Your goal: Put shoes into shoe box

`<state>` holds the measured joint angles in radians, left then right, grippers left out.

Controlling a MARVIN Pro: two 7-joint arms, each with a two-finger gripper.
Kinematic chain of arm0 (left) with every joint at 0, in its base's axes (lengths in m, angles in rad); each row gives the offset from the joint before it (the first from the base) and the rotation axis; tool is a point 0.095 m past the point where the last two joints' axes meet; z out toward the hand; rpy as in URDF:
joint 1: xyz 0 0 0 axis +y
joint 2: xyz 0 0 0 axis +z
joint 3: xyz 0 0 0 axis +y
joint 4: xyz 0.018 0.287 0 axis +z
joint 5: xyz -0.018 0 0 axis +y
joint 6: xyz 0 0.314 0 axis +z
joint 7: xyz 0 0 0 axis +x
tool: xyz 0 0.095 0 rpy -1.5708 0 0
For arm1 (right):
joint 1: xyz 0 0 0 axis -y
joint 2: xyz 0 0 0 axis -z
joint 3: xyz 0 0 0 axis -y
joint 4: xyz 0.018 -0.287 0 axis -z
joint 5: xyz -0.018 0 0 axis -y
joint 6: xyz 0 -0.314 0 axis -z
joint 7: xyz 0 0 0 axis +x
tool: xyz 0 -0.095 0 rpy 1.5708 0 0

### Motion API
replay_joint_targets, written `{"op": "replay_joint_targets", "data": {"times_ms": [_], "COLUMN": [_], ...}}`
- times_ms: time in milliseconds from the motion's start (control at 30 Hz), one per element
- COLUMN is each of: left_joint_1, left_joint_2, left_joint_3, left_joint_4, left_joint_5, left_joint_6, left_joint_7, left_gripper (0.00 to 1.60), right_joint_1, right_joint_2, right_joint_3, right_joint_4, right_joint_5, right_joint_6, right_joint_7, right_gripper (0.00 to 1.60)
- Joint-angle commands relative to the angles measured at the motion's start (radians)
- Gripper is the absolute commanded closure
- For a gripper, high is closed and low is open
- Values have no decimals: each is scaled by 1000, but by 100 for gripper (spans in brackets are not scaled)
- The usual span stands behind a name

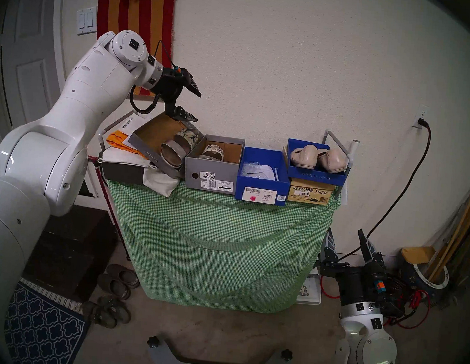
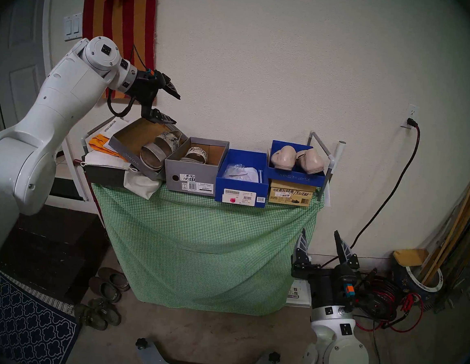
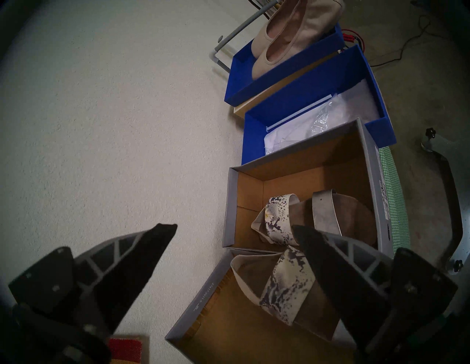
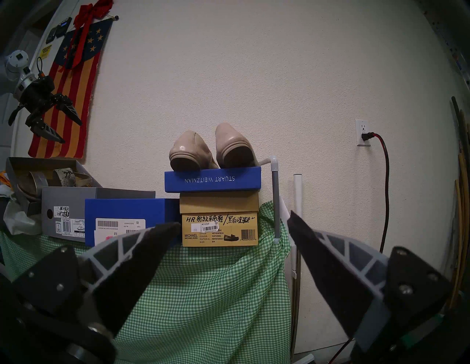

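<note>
One snake-print two-strap sandal (image 1: pixel 174 149) lies in a tilted grey Vionic lid (image 1: pixel 146 150). Its mate (image 1: pixel 213 151) lies inside the open grey shoe box (image 1: pixel 211 175) beside it. My left gripper (image 1: pixel 198 107) is open and empty, hovering just above the lid's far end. In the left wrist view the gripper (image 3: pixel 234 226) is over the lid's sandal (image 3: pixel 284 282). Two beige ballet flats (image 1: pixel 319 158) sit in a blue lid (image 1: pixel 316 177) on a tan box. My right gripper (image 1: pixel 345 231) is open and empty, low beside the table's right corner.
An open blue box (image 1: pixel 262 185) with white paper and plastic stands between the grey box and the tan box (image 1: pixel 310 195). A green checked cloth (image 1: pixel 218 232) drapes the table. Grey-brown slip-ons (image 1: pixel 113 294) and a blue rug (image 1: pixel 39 330) lie on the floor at left. Cables lie at right.
</note>
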<state>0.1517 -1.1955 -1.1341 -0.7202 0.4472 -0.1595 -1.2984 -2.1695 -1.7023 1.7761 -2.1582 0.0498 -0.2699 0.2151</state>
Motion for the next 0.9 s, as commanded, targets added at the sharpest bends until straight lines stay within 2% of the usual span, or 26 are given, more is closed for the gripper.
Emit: {"op": "replay_joint_targets", "data": {"times_ms": [0, 33, 100, 133, 433, 567, 700, 867], "left_joint_1": [-23, -32, -42, -46, -92, -104, -118, -108], "left_joint_2": [2, 1, 1, 0, -7, -14, -47, -95], "left_joint_3": [64, 82, 91, 109, 175, 182, 178, 175], "left_joint_4": [-28, -19, 3, 6, 52, 100, 197, 281], "left_joint_5": [62, 82, 85, 107, 174, 185, 180, 176], "left_joint_6": [9, 30, 18, 43, 31, 8, -34, -48], "left_joint_7": [-41, -51, -78, -88, -139, -122, -79, -14], "left_gripper": [0, 0, 0, 0, 0, 0, 0, 0], "right_joint_1": [3, 3, 3, 3, 3, 3, 3, 4], "right_joint_2": [-2, -2, -2, -3, -4, -5, -6, -6], "right_joint_3": [-2, -2, -2, -2, -1, -1, -1, 0], "right_joint_4": [-4, -4, -4, -4, -4, -4, -4, -4], "right_joint_5": [-3, -3, -3, -3, -3, -4, -4, -4], "right_joint_6": [2, 2, 2, 2, 2, 2, 2, 2], "right_joint_7": [-2, -2, -2, -1, 0, 1, 1, 2], "right_gripper": [0, 0, 0, 0, 0, 0, 0, 0]}}
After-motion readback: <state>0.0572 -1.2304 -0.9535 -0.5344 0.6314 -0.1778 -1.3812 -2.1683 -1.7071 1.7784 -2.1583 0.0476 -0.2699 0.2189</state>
